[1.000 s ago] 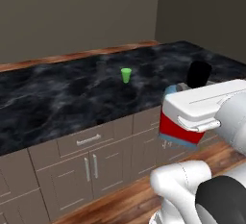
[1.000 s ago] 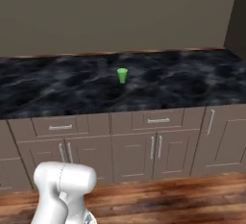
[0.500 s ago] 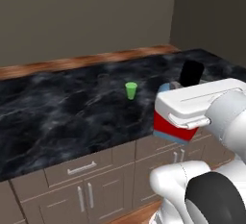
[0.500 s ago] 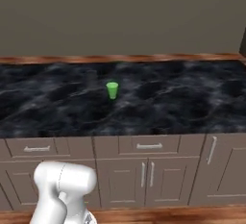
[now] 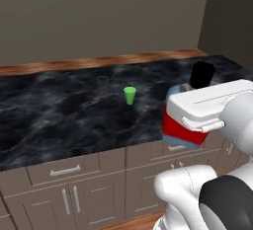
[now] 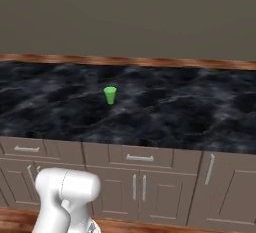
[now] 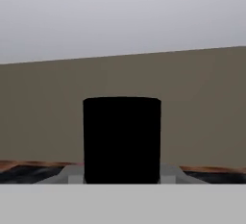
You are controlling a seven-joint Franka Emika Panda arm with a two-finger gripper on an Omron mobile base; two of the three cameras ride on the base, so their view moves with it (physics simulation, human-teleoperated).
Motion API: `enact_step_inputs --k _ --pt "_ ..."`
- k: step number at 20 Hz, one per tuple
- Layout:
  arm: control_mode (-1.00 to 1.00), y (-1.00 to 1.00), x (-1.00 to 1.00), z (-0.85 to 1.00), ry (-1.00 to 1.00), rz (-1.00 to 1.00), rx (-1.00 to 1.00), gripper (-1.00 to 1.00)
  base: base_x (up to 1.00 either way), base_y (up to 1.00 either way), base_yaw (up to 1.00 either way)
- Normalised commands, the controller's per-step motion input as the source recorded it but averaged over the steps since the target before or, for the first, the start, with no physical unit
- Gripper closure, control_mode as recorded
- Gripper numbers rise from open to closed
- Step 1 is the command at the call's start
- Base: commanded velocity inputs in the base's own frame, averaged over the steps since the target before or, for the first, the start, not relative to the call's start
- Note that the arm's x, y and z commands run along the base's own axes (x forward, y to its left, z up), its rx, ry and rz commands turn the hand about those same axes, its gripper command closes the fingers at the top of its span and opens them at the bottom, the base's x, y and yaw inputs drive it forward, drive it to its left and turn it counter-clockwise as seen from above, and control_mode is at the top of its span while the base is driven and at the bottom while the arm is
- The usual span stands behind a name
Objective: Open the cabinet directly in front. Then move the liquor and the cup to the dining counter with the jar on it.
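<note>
The dining counter (image 5: 59, 110), a broad black marble surface with white veins, spans both base views; a brown wooden strip (image 5: 99, 62) runs along its far long edge, against a plain taupe wall (image 5: 99, 12). The cup (image 5: 130, 95), small and bright green, stands upright on the surface roughly midway between the near and far edges, and appears again left of centre in the right base view (image 6: 110, 95). Just beside it, toward the far edge and slightly left, stands a faint transparent jar (image 5: 103, 82), apart from the cup and hard to make out. Below the near edge lie low taupe cabinets with drawer fronts (image 5: 64, 171) and silver bar handles. The liquor (image 5: 184, 128), with pale blue body, red label and black cap (image 5: 201, 74), hangs upright in the air in front of the near edge of the surface toward its right end, largely covered by the white hand of the arm (image 5: 207, 106). The hand view looks past the black cap (image 7: 122, 140), which stands centred close before the camera, with the wall and the wooden strip behind. The jaws are themselves hidden by the hand and the bottle, but they are part-way closed about the liquor, which rests on nothing else.
</note>
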Motion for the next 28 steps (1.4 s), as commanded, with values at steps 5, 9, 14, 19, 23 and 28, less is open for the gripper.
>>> enact_step_inputs --k 5,9,14,19,23,28 --pt "1.0 0.0 0.0 0.0 0.0 0.0 0.0 1.0 -0.04 -0.62 -0.08" --pt "1.0 0.0 0.0 0.0 0.0 0.0 0.0 1.0 0.05 -0.62 -0.18" --pt "1.0 0.0 0.0 0.0 0.0 0.0 0.0 1.0 0.37 -0.44 -0.18" --pt "1.0 0.0 0.0 0.0 0.0 0.0 0.0 1.0 0.95 0.0 0.0" --pt "1.0 0.0 0.0 0.0 0.0 0.0 0.0 1.0 1.0 0.0 -0.01" --pt "-1.0 0.0 0.69 -0.03 0.07 0.0 0.0 1.0 0.2 0.0 -0.01"
